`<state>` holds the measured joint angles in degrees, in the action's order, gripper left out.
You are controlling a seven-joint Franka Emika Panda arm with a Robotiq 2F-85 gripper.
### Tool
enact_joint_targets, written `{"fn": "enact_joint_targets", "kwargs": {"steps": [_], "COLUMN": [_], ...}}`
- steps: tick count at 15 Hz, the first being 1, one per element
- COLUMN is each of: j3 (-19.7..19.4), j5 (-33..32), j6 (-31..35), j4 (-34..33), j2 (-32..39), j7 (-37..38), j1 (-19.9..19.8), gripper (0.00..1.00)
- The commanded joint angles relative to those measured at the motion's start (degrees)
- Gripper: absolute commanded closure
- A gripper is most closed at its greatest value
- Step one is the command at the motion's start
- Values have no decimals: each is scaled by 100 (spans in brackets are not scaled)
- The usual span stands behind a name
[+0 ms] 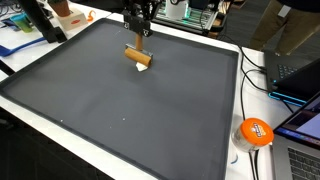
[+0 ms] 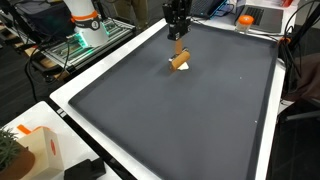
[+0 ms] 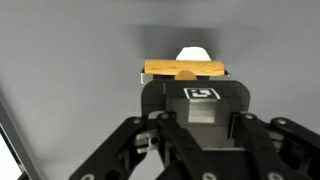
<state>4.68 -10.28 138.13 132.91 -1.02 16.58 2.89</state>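
Single arm over a counter point(image 1: 228, 150), shown in both exterior views and the wrist view.

**Claw.** The claw point(image 1: 138, 43) hangs point-down over the far part of a dark mat point(image 1: 120, 120) that covers most of the counter. Its jaws are drawn in narrow and close on the handle of a wooden roller.

**Roller.** The roller is tan, round and oblong. In both exterior views it sits directly under the claw tips point(image 2: 178, 42), tilted, with one end lower than the other. In the wrist view the roller point(image 3: 186, 69) lies crosswise just past the dark jaw body, its long side running left to right. Whether its lower edge touches the mat cannot be told.

**White piece.** A small white piece point(image 3: 193, 53) shows just beyond the roller in the wrist view. In an exterior view it appears at the lower end of the roller point(image 1: 144, 68), on the mat. Its shape is too small to make out.

**Surroundings.** A jar with an orange lid point(image 1: 255, 131) rests on the white counter rim, off the mat and well apart from the claw. A laptop point(image 1: 303, 150) stands near the jar at the picture's edge. A white-and-orange robot base point(image 2: 85, 25) stands beyond the mat's far side in an exterior view.
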Motion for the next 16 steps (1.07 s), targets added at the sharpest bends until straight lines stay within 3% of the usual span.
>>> {"fn": "enact_joint_targets", "kwargs": {"steps": [1,11,16], "j3": [-13,-56,35], "j5": [-90,55,284], "j6": [-357,-878,-1342], "j4": [86,69,377], "j2": [133,269,-940], "j7": [119,68,-332], "j1": [32,42,134], "gripper": [78,78,78]}}
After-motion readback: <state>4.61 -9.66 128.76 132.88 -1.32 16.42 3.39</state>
